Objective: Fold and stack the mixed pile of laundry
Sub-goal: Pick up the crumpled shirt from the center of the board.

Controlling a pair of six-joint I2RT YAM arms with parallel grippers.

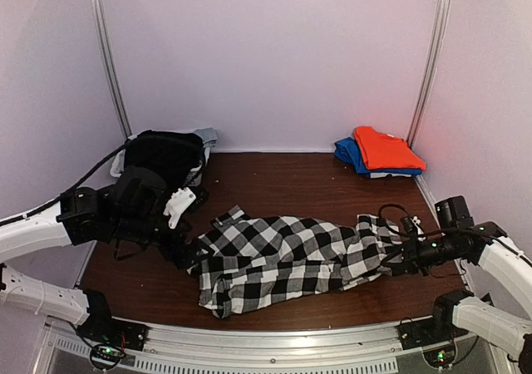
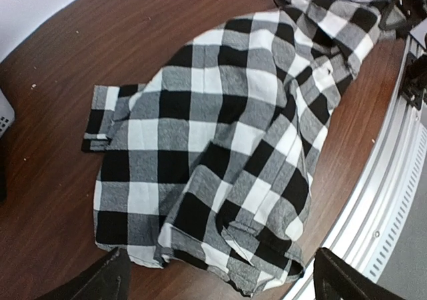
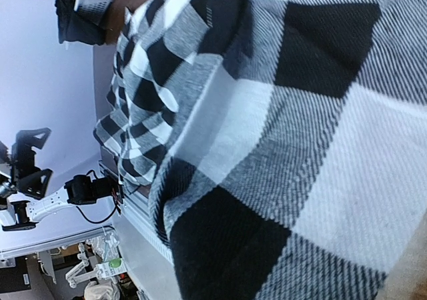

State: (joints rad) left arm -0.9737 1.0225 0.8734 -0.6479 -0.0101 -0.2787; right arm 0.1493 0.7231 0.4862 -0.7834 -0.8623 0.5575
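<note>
Checked shirt (image 1: 283, 262) lay crumpled across table (image 1: 283, 183), front-centre, btwn both arms. Soft, light, floppy cloth: prob. would sag & bunch, no stiffness. Best taken at corners or seams, pulled taut. Right gripper (image 1: 397, 256) looked clamped on shirt's right end. Left gripper (image 2: 221, 263) hung over left end w/ jaws wide apart, nothing held.

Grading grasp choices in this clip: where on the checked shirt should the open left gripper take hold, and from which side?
Probably the cuff jutting from the checked shirt at its far left corner. It lies flat, clear of the bunched body, so the left gripper could drop onto it from above, on its own side. The right gripper pinches the opposite end.
</note>
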